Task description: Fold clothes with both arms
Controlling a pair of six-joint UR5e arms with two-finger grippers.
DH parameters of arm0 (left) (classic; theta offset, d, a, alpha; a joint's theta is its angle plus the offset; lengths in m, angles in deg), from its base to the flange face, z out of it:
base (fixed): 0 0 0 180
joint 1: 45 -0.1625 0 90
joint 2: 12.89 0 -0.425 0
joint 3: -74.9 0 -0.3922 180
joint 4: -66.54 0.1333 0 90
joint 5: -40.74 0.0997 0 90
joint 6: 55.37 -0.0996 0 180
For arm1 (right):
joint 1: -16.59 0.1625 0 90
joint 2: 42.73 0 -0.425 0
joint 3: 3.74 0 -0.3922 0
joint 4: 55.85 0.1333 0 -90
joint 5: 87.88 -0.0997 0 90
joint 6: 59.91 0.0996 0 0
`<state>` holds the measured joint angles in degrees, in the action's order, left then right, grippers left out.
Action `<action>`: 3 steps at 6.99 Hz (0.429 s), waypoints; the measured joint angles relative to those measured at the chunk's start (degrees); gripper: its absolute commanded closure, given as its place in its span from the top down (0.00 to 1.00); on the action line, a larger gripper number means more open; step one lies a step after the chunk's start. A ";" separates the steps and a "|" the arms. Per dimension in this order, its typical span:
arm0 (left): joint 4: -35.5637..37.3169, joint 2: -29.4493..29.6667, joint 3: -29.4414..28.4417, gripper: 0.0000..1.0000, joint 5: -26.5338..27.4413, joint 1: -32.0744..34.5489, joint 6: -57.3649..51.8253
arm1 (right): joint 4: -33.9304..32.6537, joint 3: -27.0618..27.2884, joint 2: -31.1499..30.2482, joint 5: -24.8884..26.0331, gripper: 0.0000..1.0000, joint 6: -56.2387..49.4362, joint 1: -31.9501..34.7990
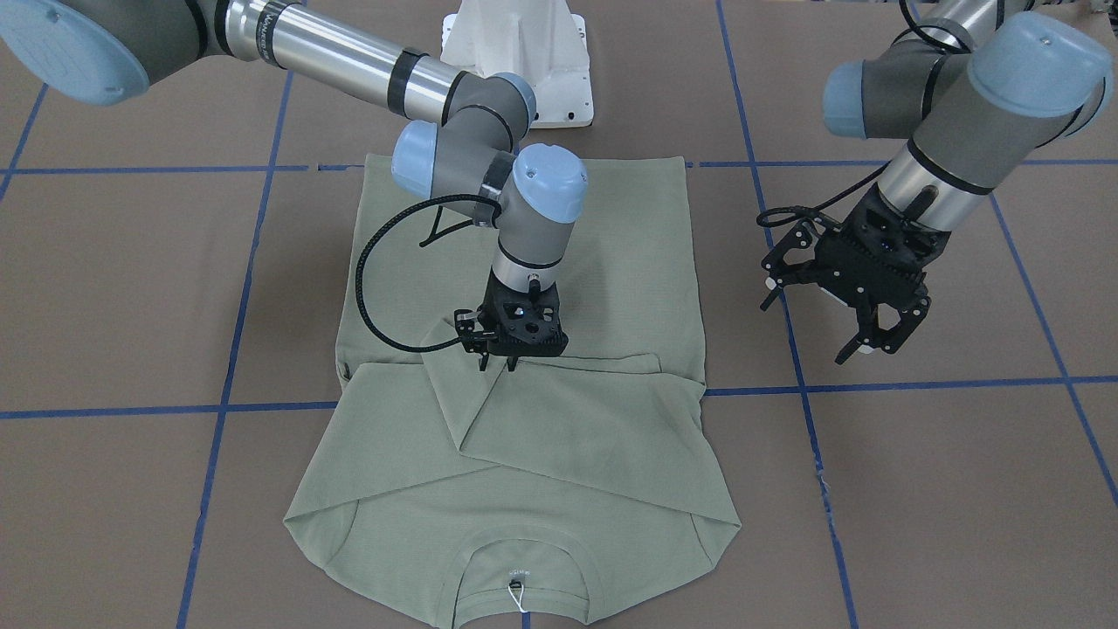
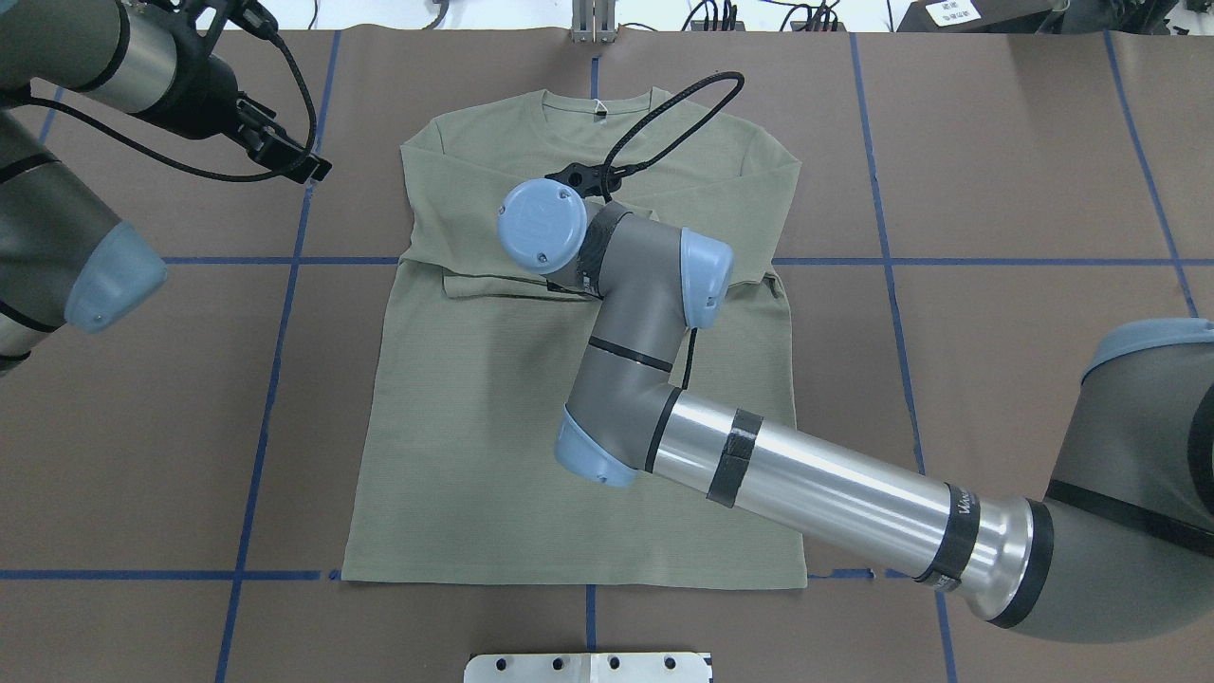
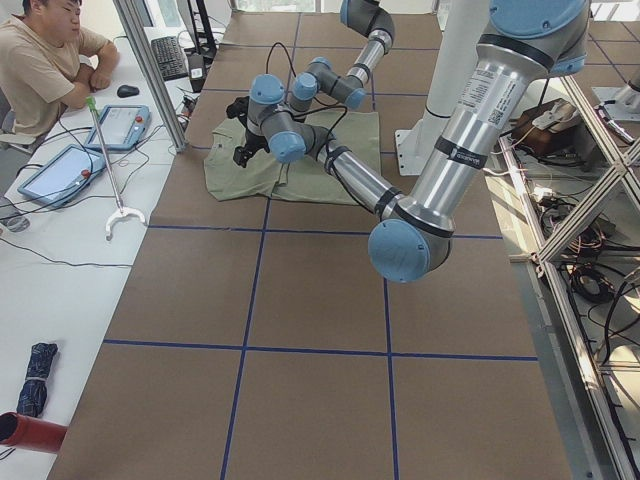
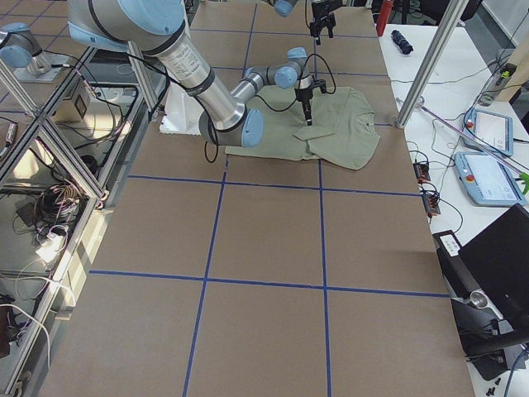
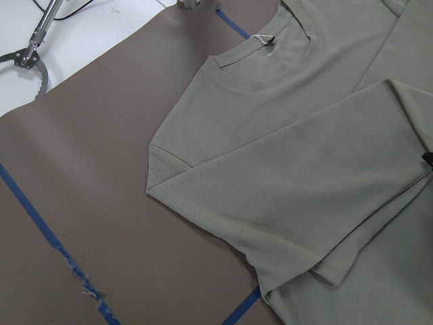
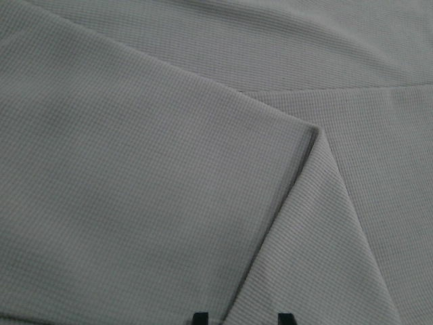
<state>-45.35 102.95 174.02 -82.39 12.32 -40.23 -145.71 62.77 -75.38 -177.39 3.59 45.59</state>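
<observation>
Right now the sage-green shirt (image 1: pixel 629 262) lies flat on the table (image 1: pixel 961 480) with both sleeves crossed over its chest. Its long axis runs from the hem (image 1: pixel 629 162) by the robot's base to the collar (image 1: pixel 524 544) on the far side. The right gripper (image 1: pixel 497 362) stands upright over the shirt's middle, tips a little apart and holding nothing, just above a folded sleeve cuff (image 6: pixel 292 175). The left gripper (image 1: pixel 873 345) hangs splayed wide and empty, well off the shirt's left edge. For a lengthwise fold, I judge each arm must take its own side.
</observation>
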 measured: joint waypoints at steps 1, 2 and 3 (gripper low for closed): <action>0.00 0.00 0.02 1.00 0.00 -0.01 0.04 | -0.35 0.03 0.14 0.06 0.20 -0.03 -0.24; 0.00 0.00 0.02 1.00 0.00 -0.01 0.06 | -0.69 0.07 0.28 0.06 0.00 -0.04 -0.36; 0.00 0.00 0.02 1.00 0.00 -0.01 0.06 | -1.25 0.25 0.37 0.05 0.00 -0.04 -0.39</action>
<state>-45.35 102.95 174.04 -82.39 12.31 -40.17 -146.97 63.02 -75.01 -177.35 3.55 45.20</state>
